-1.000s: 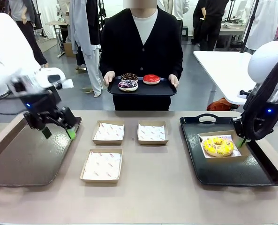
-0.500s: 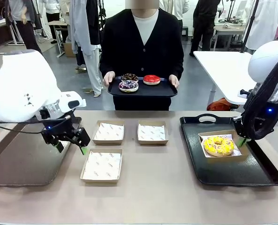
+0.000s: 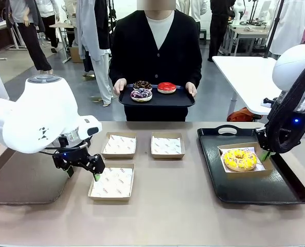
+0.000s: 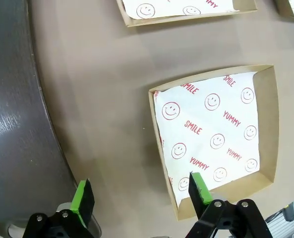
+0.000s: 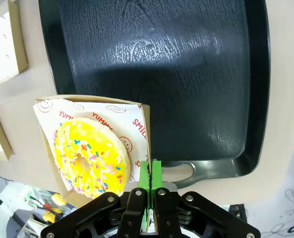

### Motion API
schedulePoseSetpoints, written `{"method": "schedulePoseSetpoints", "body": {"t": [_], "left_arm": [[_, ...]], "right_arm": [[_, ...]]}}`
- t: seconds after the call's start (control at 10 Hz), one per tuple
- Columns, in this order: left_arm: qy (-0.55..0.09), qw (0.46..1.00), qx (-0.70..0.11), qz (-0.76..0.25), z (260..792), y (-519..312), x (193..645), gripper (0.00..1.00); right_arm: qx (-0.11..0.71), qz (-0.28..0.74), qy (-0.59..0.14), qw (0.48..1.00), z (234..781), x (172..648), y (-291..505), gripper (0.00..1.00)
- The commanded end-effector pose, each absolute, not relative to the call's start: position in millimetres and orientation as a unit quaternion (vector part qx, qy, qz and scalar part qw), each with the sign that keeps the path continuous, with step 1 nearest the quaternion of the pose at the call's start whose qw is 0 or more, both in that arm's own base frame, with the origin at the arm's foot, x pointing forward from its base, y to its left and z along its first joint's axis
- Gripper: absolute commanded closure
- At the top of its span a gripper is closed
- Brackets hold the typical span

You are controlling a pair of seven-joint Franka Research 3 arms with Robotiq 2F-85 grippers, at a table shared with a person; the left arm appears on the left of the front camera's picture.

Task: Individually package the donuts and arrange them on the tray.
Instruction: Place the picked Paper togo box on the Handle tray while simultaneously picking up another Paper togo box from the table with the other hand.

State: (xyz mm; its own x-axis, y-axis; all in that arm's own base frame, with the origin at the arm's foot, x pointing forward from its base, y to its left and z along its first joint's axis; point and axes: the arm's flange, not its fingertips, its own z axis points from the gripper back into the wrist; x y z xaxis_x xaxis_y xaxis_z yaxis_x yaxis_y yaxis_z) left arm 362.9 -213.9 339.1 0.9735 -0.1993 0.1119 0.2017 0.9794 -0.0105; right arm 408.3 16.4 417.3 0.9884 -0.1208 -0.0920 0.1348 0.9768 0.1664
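Observation:
A yellow sprinkled donut (image 3: 239, 159) (image 5: 89, 156) lies in a paper-lined box (image 3: 263, 170) (image 5: 143, 119) on the black tray (image 3: 219, 185) (image 5: 156, 64) at the right. My right gripper (image 3: 266, 154) (image 5: 150, 176) is shut on that box's wall. Across the table a person holds a small tray (image 3: 157, 99) with a red donut (image 3: 166, 87), a chocolate sprinkled donut (image 3: 142, 85) and a dark donut (image 3: 140, 94). My left gripper (image 3: 83, 170) (image 4: 141, 192) hangs open over the left edge of the near empty box (image 3: 111, 181) (image 4: 216, 139), one finger (image 4: 199, 188) above its paper.
Two more empty lined boxes (image 3: 119, 144) (image 3: 167, 145) sit mid-table. A large grey tray (image 3: 18, 175) (image 4: 13, 124) lies at the left, beside my left gripper. A white table (image 3: 245, 77) stands behind at the right.
My left arm has swung right, from over the grey tray to the near box's left edge, still open. The right gripper, the person and the donuts have not moved.

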Motion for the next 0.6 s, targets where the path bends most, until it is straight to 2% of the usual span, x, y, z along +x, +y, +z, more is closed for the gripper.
{"method": "schedulePoseSetpoints", "body": {"t": [0.0, 0.1, 0.5], "left_arm": [[-0.072, 0.993, -0.013, -0.094, 343.9, -217.4, 357.2, 0.0], [-0.055, 0.993, -0.011, -0.101, 339.1, -213.9, 362.9, 0.0], [-0.055, 0.993, -0.011, -0.101, 339.1, -213.9, 362.9, 0.0]], "right_arm": [[0.087, -0.068, 0.041, 0.993, 418.5, 406.6, 16.5, 0.99], [0.087, -0.068, 0.041, 0.993, 418.5, 406.6, 16.5, 0.99], [0.087, -0.068, 0.041, 0.993, 418.5, 406.6, 16.5, 0.99]]}}
